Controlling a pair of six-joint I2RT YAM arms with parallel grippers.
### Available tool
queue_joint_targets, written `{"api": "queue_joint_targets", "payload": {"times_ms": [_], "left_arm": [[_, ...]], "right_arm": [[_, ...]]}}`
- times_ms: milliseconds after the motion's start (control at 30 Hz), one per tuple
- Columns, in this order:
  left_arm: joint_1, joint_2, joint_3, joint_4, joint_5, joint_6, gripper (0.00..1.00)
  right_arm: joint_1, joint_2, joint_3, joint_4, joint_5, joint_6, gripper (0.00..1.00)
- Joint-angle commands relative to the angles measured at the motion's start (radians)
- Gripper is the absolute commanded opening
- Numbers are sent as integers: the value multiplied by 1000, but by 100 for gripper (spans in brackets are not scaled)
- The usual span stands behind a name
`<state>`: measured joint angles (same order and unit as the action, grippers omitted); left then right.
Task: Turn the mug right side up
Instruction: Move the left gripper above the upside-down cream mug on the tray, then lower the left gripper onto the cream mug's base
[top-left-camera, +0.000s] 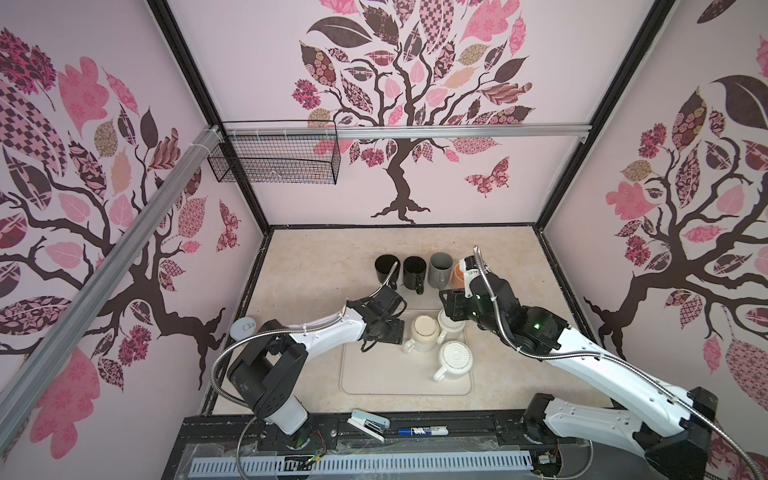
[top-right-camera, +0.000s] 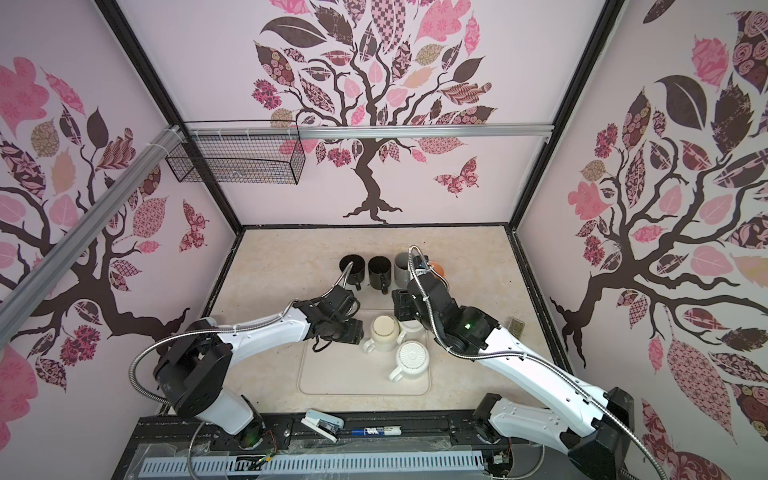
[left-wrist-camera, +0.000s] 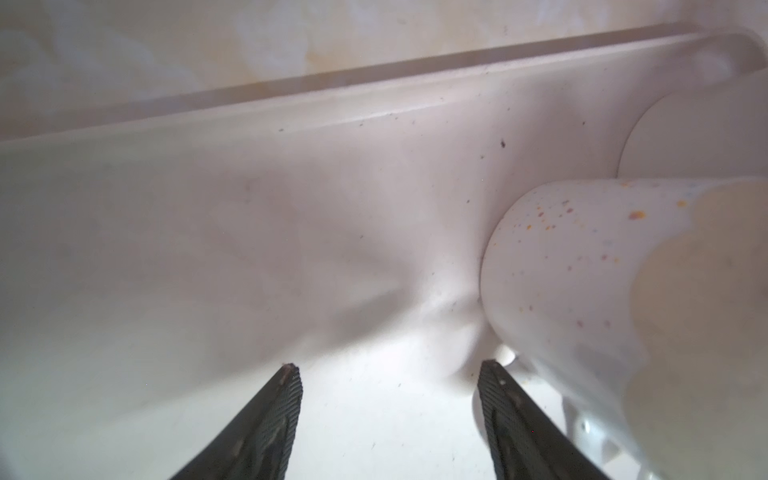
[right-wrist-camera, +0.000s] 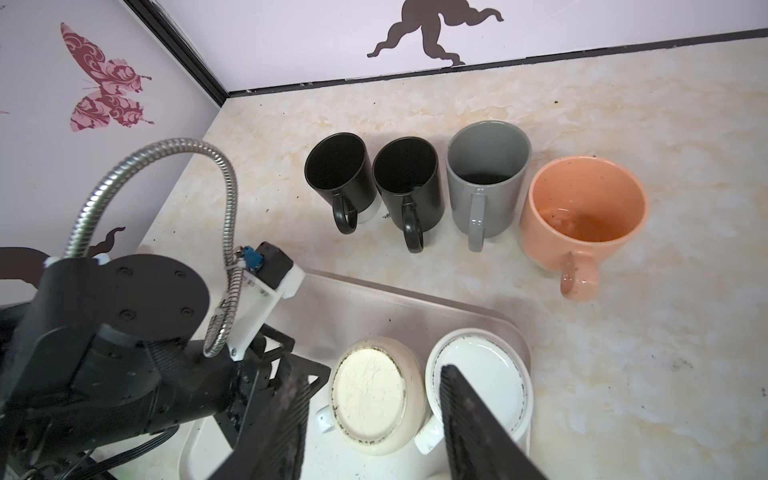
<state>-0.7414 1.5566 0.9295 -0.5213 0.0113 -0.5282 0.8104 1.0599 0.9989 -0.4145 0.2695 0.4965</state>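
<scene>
Black front rail (top-left-camera: 291, 428) nearest, carrying a blue marker (top-left-camera: 422, 431) and a white-and-blue gadget (top-left-camera: 368, 424) I cannot identify.

Next, beige tray (top-left-camera: 386, 374) on the marbled table (top-left-camera: 299, 270).
- 3 mugs sit on it base-up, clustered at its right end.
- Ribbed white mug (top-left-camera: 455, 359) is the nearest.
- Cream mug (top-left-camera: 424, 330), speckled, base-up, sits behind it, handle toward the left.
- Plain white mug (top-left-camera: 451, 328) just beside it is half hidden under the right arm.

Left gripper (left-wrist-camera: 388, 370): jaws wide, nothing between them, low over bare tray. 1 finger (left-wrist-camera: 498, 399) is close to the cream mug's wall; contact unclear. Its tips are hidden in both top views.

Right gripper (right-wrist-camera: 372, 368): jaws apart, framing the cream mug's base in the wrist view, gripping nothing. Its height above the mug cannot be told.

Farther back stand 4 upright mugs in a row: black mug (top-left-camera: 386, 268), second black mug (top-left-camera: 413, 272), grey mug (top-left-camera: 440, 270) and orange mug (right-wrist-camera: 586, 208). The orange one is mostly blocked by the right arm in both top views.

Farthest, a wire basket (top-left-camera: 274, 153) hangs on the back wall.
</scene>
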Motion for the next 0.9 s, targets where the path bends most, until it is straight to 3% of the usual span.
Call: {"api": "queue_joint_targets", "payload": {"times_ms": [0, 133, 300, 633, 867], "left_arm": [[-26, -100, -29, -17, -75, 9, 71], [-108, -206, -62, -4, -130, 56, 71], [-175, -258, -82, 4, -115, 81, 69], [-193, -197, -75, 44, -60, 158, 55], [-245, -120, -42, 44, -74, 195, 57]], "right_arm": [[2, -18, -11, 6, 20, -12, 54], [2, -11, -14, 11, 17, -18, 54], [2, -16, -21, 23, 9, -17, 54], [2, 0, -38, 55, -24, -8, 54], [3, 5, -49, 82, -43, -10, 54]]}}
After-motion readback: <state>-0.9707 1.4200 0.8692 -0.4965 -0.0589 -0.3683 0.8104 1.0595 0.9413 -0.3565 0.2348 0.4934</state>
